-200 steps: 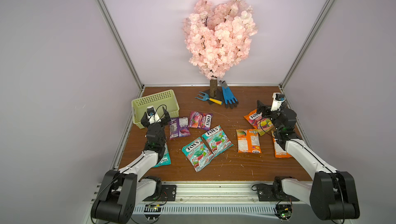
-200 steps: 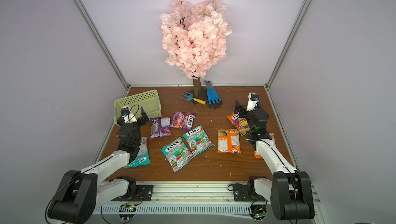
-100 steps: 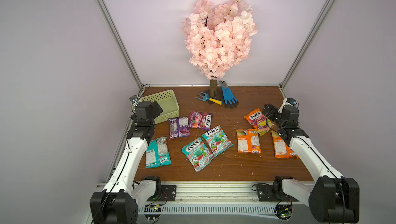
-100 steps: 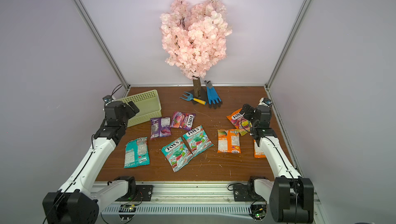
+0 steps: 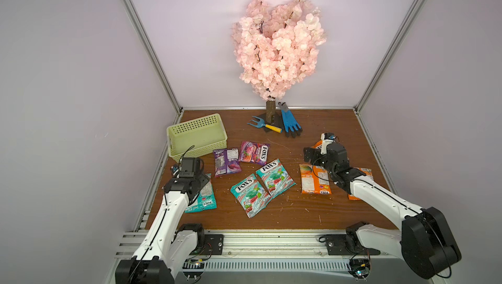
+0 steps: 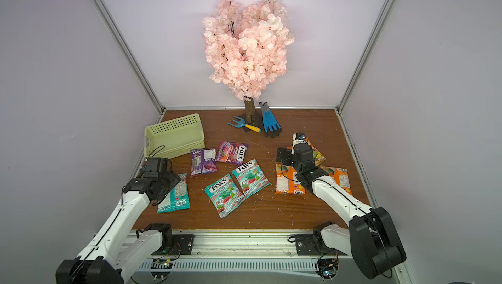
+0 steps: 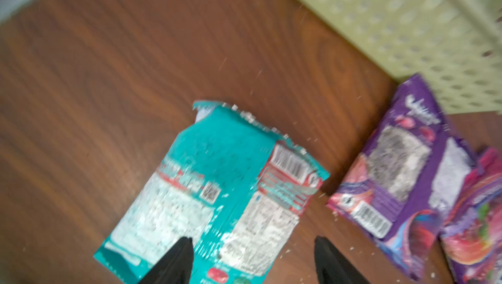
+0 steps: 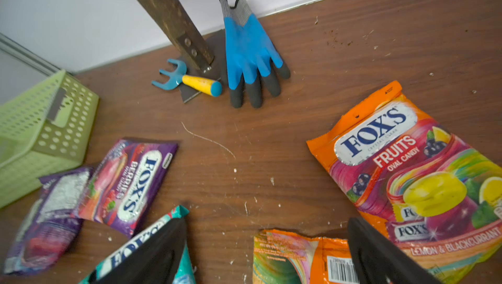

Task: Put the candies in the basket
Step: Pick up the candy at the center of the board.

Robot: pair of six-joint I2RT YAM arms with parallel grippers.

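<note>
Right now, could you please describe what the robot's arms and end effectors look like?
The left arm and right arm have white tubular links, bulky black joints and thin black cables along them. The left end effector and right end effector are plain black, tapering to narrow tips.

A pink blossom tree [image 5: 277, 43] is set at the back of the brown wooden surface [image 5: 312, 212]; a blue glove [image 5: 290, 123] and a blue, yellow-handled hand fork [image 5: 264, 126] are laid beside its trunk

Both top views look down from high in front over the whole tabletop [image 5: 326, 122]; wrist cameras sit close, sharing the basket [image 7: 407, 24].
</note>
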